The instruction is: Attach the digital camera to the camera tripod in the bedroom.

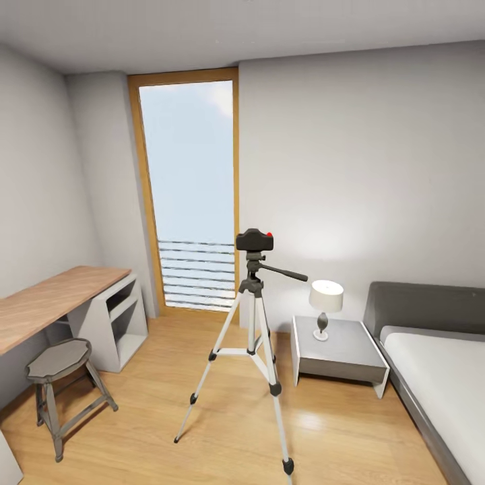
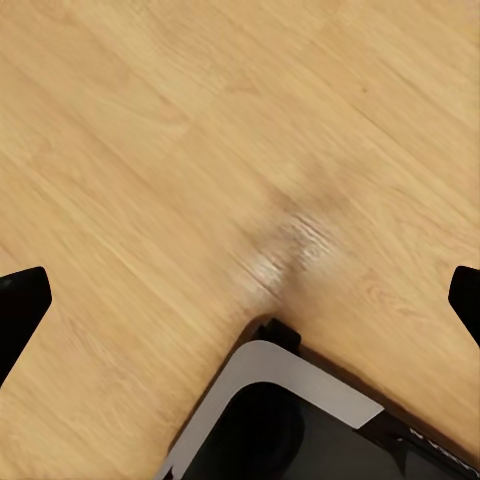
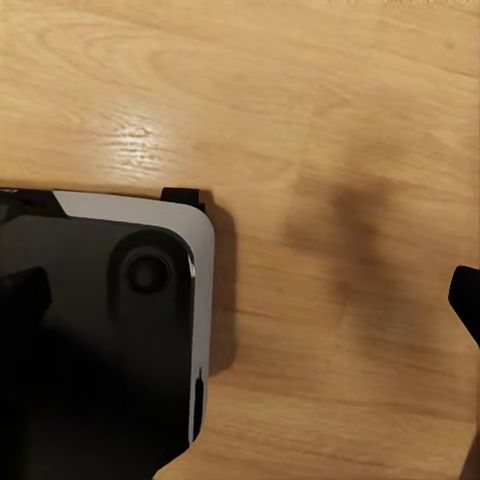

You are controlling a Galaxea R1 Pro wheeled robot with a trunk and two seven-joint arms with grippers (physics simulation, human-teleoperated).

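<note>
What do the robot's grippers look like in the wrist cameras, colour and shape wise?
Little of them shows. In the left wrist view, the left gripper appears as two plain black fingertips at opposite edges, bluntly pointed. The right gripper shows the same black fingertips in the right wrist view. No cables or markings are visible on them. Below is wood floor and the robot's base, black with a silver-grey rounded rim.

Bed (image 1: 438, 364) cut off at edge

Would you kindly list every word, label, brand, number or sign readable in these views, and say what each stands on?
There is no readable text.
digital camera on the camera tripod: no legible brand or label, just a red spot on top.
robot base: faint marks near its edge in the left wrist view, too small and blurred to read.
</note>
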